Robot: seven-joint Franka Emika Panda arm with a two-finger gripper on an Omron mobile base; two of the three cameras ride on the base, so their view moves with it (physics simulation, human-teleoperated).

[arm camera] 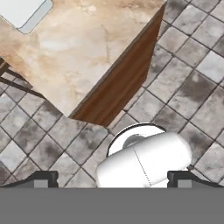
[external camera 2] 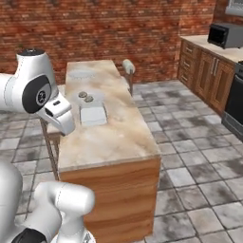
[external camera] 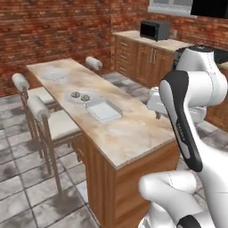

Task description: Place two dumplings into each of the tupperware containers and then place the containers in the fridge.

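Note:
One tupperware container (external camera: pixel 104 110) (external camera 2: pixel 92 115) lies empty in the middle of the wooden island counter (external camera: pixel 133 133); its corner shows at the top left of the hand view (arm camera: pixel 24 13). Just beyond it, two dumplings (external camera: pixel 75 94) (external camera: pixel 85 97) (external camera 2: pixel 82 94) (external camera 2: pixel 89 99) rest on a round white plate (external camera: pixel 91 95). My gripper (arm camera: pixel 113 178) hangs high above the counter's near corner, looking down at the counter and the floor. It is open, its fingertips (arm camera: pixel 41 178) far apart with nothing between them. The fridge is out of view.
A second pale dish (external camera: pixel 53 75) (external camera 2: pixel 81 73) sits at the counter's far end. Cushioned stools (external camera: pixel 46 120) line the left side, with another (external camera: pixel 94 63) at the far right. A microwave (external camera: pixel 154 30) stands on the back cabinets, and a black oven (external camera 2: pixel 235 95) is at the right.

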